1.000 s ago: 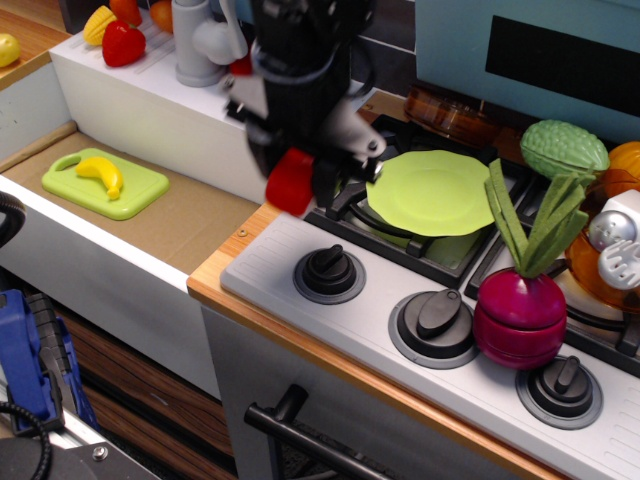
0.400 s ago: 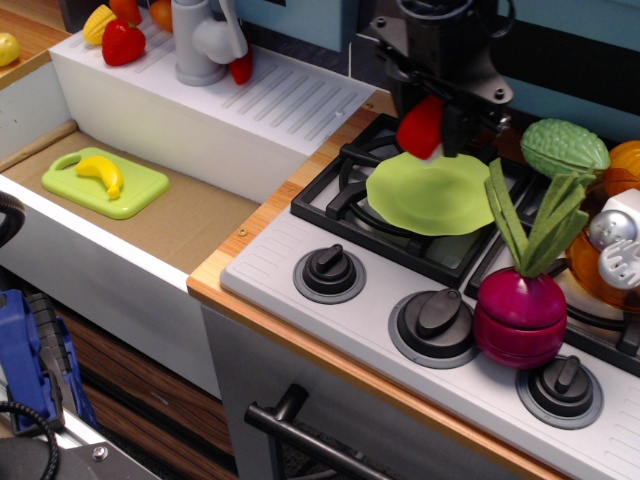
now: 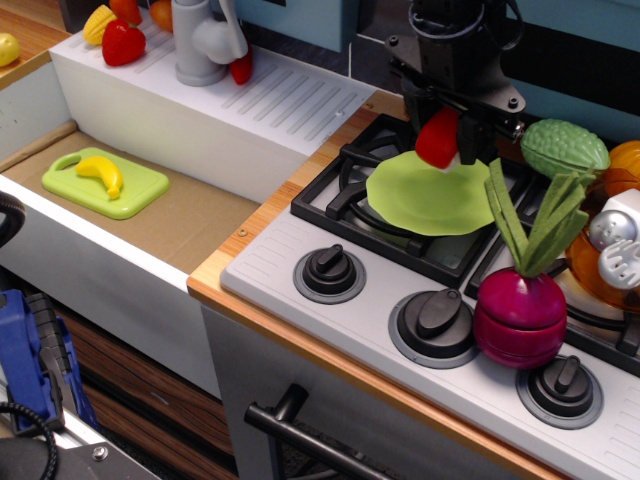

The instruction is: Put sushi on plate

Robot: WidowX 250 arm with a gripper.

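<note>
**Sushi over plate, release pending**

Pincer [image 3: 447,140], upper right of centre, is closed on the red sushi [image 3: 438,139], held over the far rim of the light-green plate [image 3: 425,197] on the stove burner. Contact with plate: cannot tell. Judged step: placement. Next: lower slightly toward plate centre, then open. Obstacles: purple beet toy [image 3: 520,310] with tall green leaves just right of the plate; green ridged vegetable [image 3: 563,148] beside the arm.
</note>
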